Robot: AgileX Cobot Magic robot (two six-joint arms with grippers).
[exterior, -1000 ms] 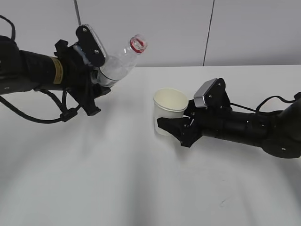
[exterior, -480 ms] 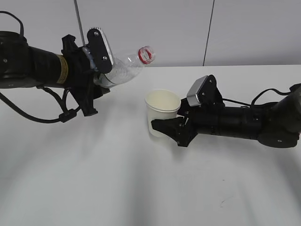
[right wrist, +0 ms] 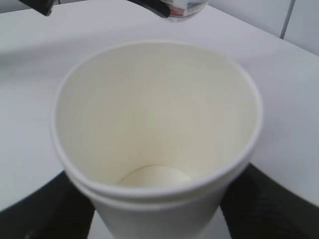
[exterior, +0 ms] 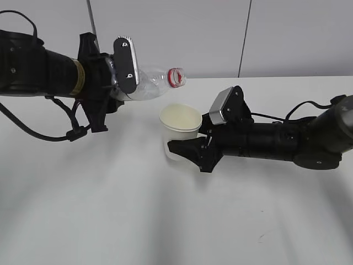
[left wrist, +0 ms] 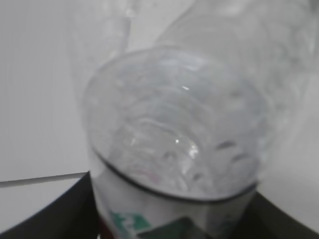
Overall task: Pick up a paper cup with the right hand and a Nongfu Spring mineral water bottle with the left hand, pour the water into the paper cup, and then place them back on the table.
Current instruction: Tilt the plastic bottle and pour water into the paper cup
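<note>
Large plain white tabletop [exterior: 138,221] spans scene. Black left arm with yellow sticker [exterior: 44,72] reaches in from left, gripper [exterior: 118,77] fingers clamped on tall clear plastic water bottle with red neck ring [exterior: 151,85]; bottle lies near horizontal, mouth above and just left of cup. Black right arm with grey-white block [exterior: 276,141] low over table, gripper [exterior: 187,149] fingers closed around small cream-white paper cup [exterior: 180,127], upright, inside looks dry.
</note>
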